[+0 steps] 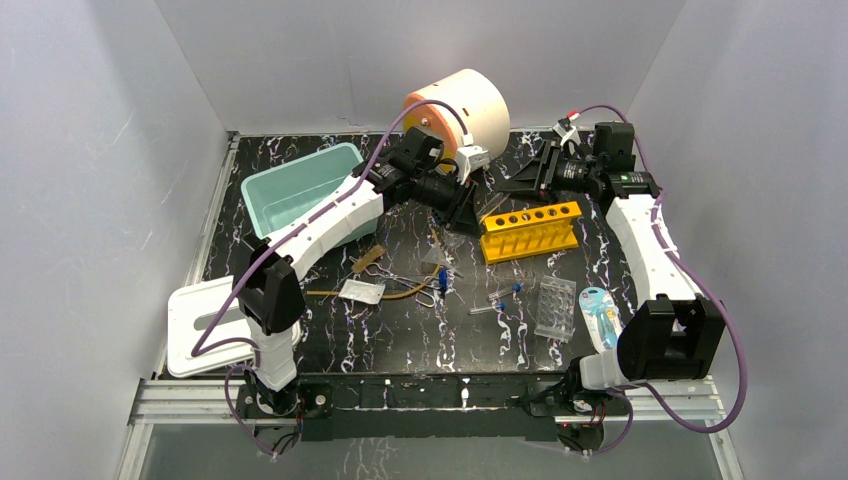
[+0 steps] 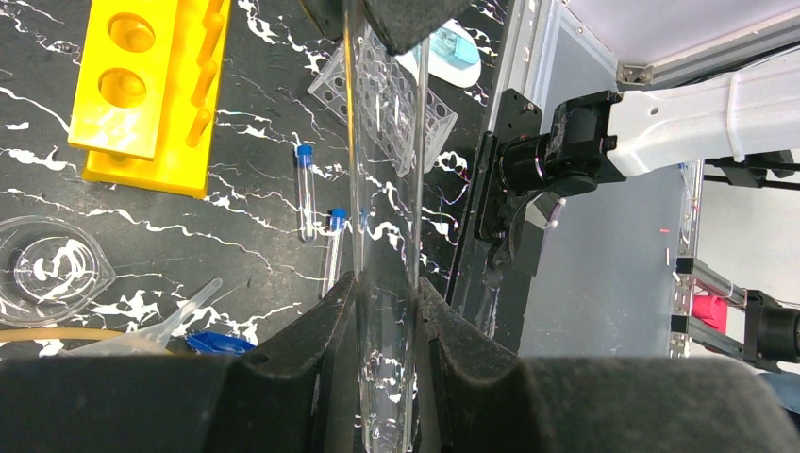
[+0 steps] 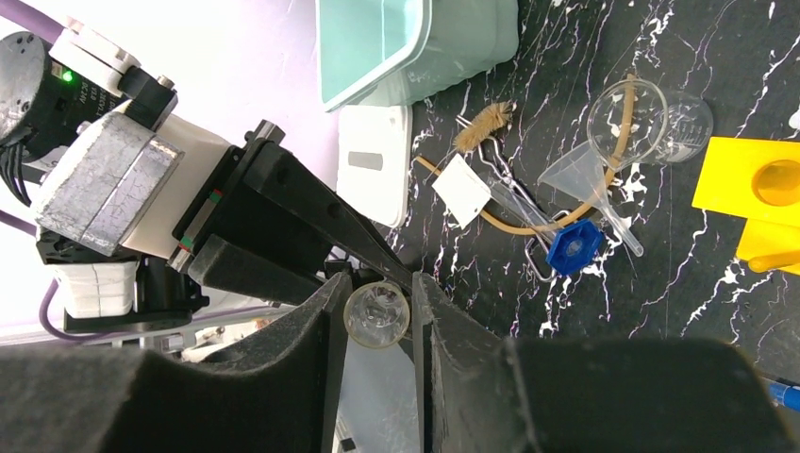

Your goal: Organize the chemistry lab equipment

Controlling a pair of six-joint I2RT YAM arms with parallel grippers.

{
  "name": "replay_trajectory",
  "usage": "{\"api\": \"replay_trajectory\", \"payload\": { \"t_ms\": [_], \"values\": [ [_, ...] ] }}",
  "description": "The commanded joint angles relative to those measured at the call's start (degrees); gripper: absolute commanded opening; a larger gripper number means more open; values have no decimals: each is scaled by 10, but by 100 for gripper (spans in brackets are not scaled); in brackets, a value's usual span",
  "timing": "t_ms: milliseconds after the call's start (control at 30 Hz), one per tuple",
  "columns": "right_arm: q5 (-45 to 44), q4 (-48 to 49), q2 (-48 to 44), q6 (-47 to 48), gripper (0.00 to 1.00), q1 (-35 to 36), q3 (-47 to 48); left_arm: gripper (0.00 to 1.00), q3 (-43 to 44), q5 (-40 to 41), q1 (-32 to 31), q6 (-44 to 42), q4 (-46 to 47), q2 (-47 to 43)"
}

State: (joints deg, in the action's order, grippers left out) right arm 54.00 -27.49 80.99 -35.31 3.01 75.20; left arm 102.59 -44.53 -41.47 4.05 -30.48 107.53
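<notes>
Near the yellow rack [image 1: 530, 230]: clear tube [image 2: 382, 170], faint from overhead.
Left claw [image 2: 387, 307]: clamped on the tube.
Right claw [image 3: 375, 307]: pinching its open end; length hidden.

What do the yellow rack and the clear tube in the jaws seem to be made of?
The yellow rack looks like opaque moulded plastic, smooth and slightly glossy. The clear tube is transparent with sharp highlights: probably glass, though clear plastic is possible.

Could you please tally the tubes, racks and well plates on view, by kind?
slim blue-capped tubes: 2
clear glass tube: 1
yellow holed rack: 1
clear well plate: 1
Total: 5
</notes>
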Motion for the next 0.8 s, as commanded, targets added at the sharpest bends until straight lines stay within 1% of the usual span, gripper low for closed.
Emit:
{"api": "replay_trajectory", "payload": {
  "t_ms": [0,67,200,367,400,467,633,667,767],
  "values": [
    [17,-12,-10,17,38,3,8,0,26,-13,-1,-7,-3,-2],
    [19,-12,-9,15,38,3,8,0,32,-11,-2,-6,-3,1],
    [13,-15,-7,17,31,3,11,0,35,-1,-1,-5,-5,3],
    [-14,-2,-9,12,28,4,13,8,28,0,-2,-5,-8,-2],
    [-17,1,-9,10,27,4,14,12,28,0,-1,-4,-8,-3],
    [-25,3,-7,9,27,3,17,26,27,9,-1,-1,-8,-5],
    [-74,11,-10,15,27,4,20,68,15,48,6,12,-3,-21],
    [-90,6,-10,21,27,4,23,74,6,58,10,17,1,-27],
    [-143,-15,-9,51,27,3,36,85,-30,77,32,44,33,-60]
  ]
}}
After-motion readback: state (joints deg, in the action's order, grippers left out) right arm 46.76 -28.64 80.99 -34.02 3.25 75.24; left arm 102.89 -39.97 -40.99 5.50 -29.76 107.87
